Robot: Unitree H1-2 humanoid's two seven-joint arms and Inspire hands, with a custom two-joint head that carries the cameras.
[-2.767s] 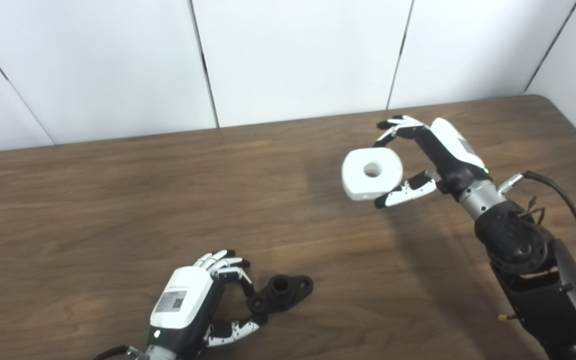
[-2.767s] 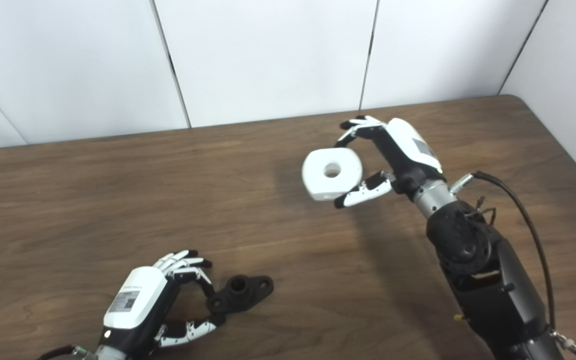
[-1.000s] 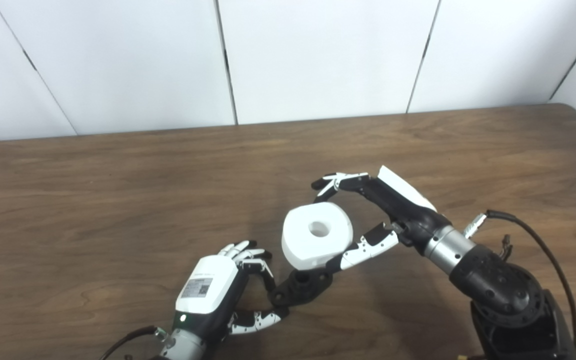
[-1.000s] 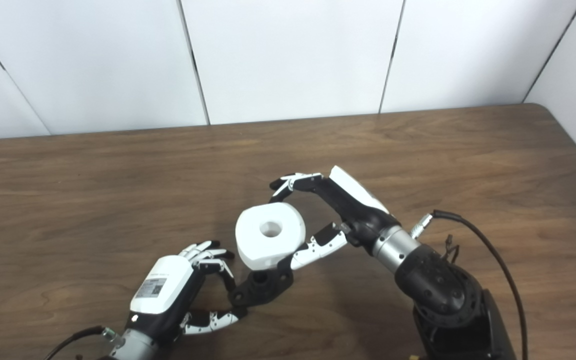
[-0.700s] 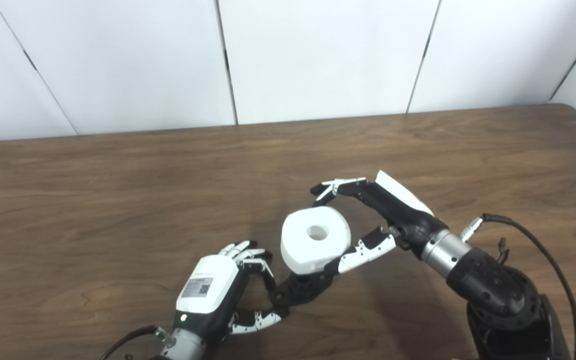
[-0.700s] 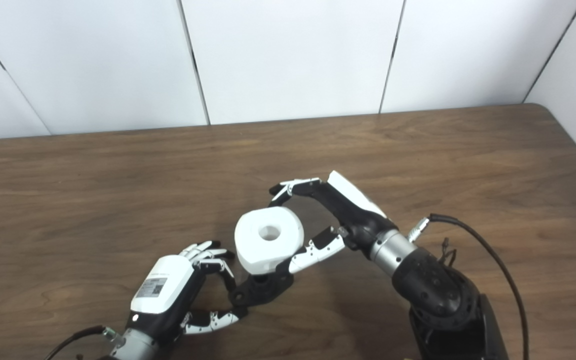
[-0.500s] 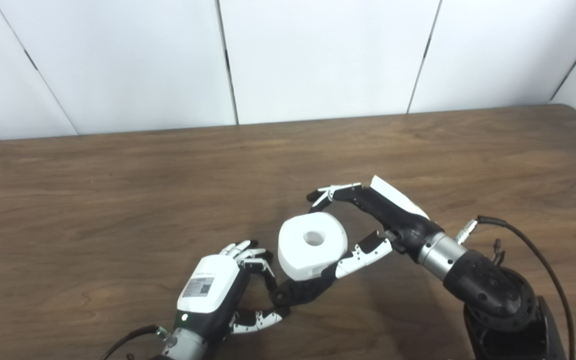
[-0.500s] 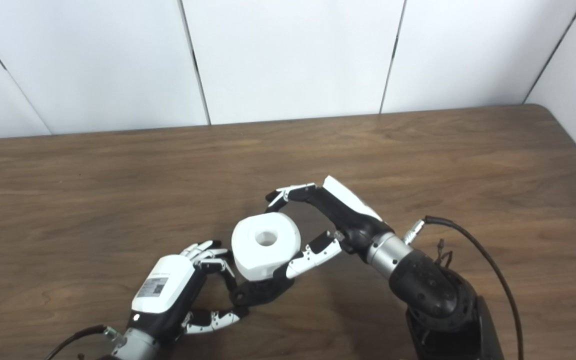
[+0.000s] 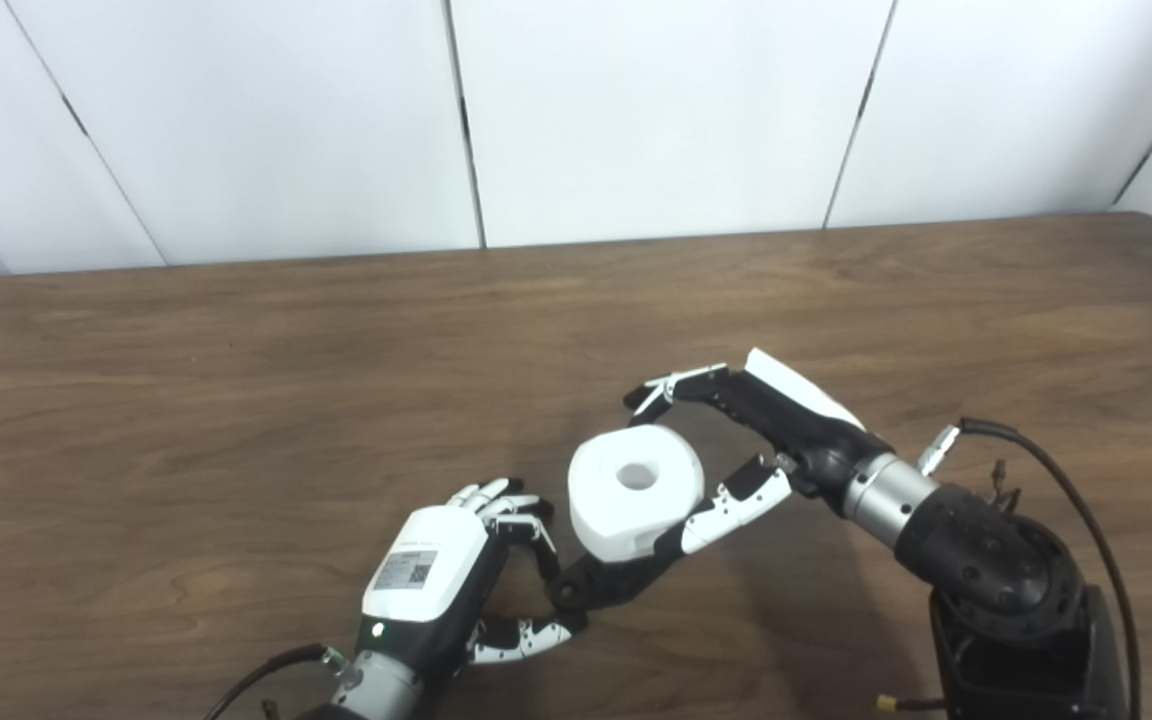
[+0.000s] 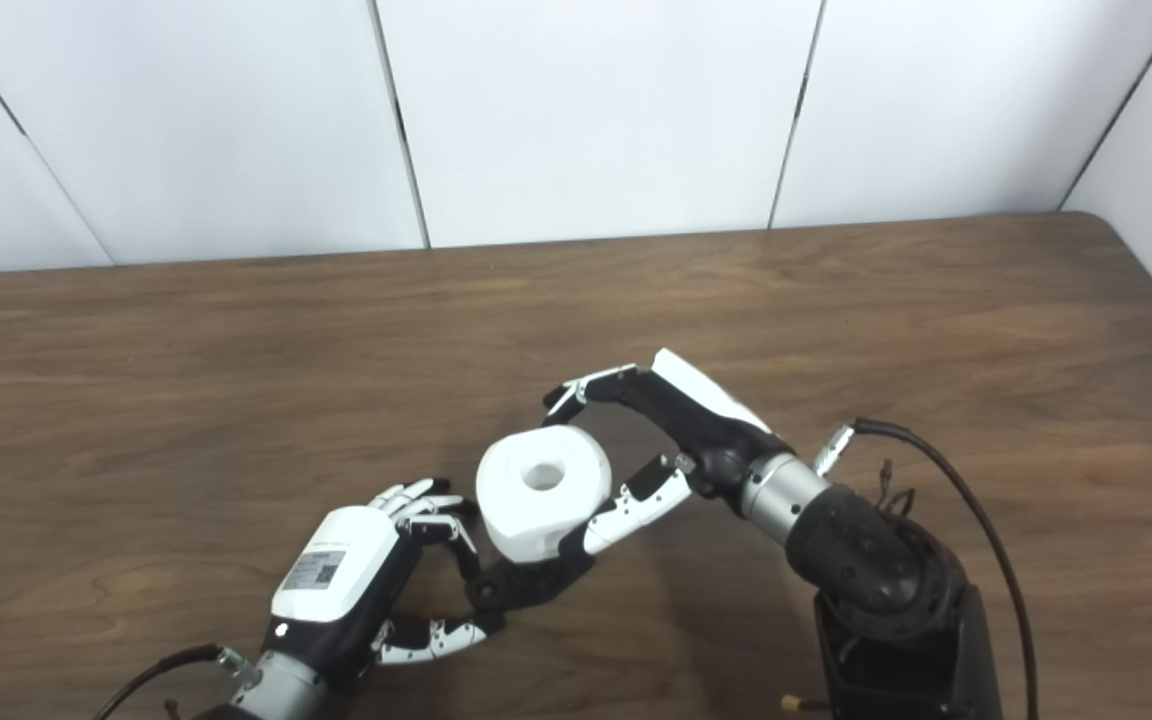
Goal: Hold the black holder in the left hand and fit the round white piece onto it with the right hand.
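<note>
Holder (image 9: 604, 585) low over the bench (image 9: 236, 400), pinched at one end by my left hand (image 9: 436, 580) so its post stays free. My right hand (image 9: 756, 440) has fingers (image 9: 726, 505) clamped across the white piece's (image 9: 634, 490) rim, hole up, sitting right on top of the holder. Seating hidden; I judge it unfinished.

Bright, even light; soft shadows on the table (image 9: 236, 380); sharp focus.

This looks like a robot test lab. A bare wood-grain desk (image 9: 236, 380) stands against plain white wall panels (image 9: 656, 110). A black cable (image 9: 1086, 520) trails from the robot's arm.
</note>
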